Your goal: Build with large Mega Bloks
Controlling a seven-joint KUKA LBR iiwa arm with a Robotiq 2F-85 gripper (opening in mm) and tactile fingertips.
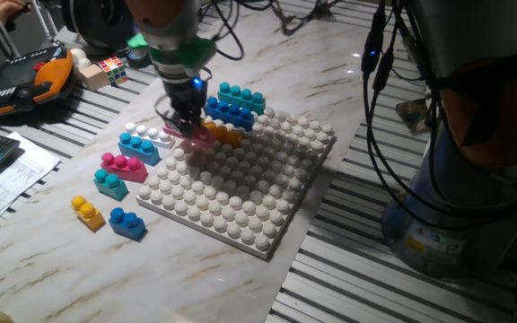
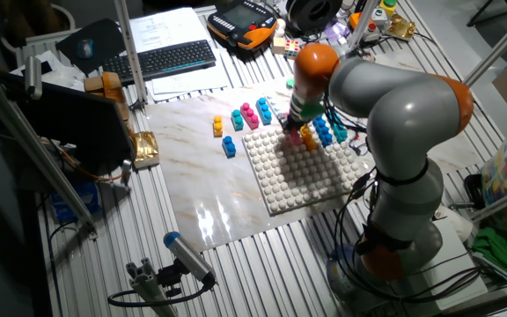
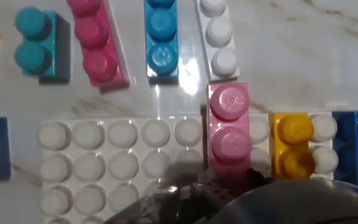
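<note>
Closest to your hand view is the pink brick [image 3: 229, 127], held studs-up by the gripper just above the edge of the white baseplate [image 3: 104, 155]. Just beside it on the plate is the orange-yellow brick [image 3: 293, 144], then a blue brick [image 3: 356, 146]. Off the plate on the marble table [image 1: 52, 260] lie the white brick [image 3: 218, 38], light-blue brick [image 3: 161, 38], magenta brick [image 3: 94, 40] and teal brick [image 3: 39, 45].
</note>
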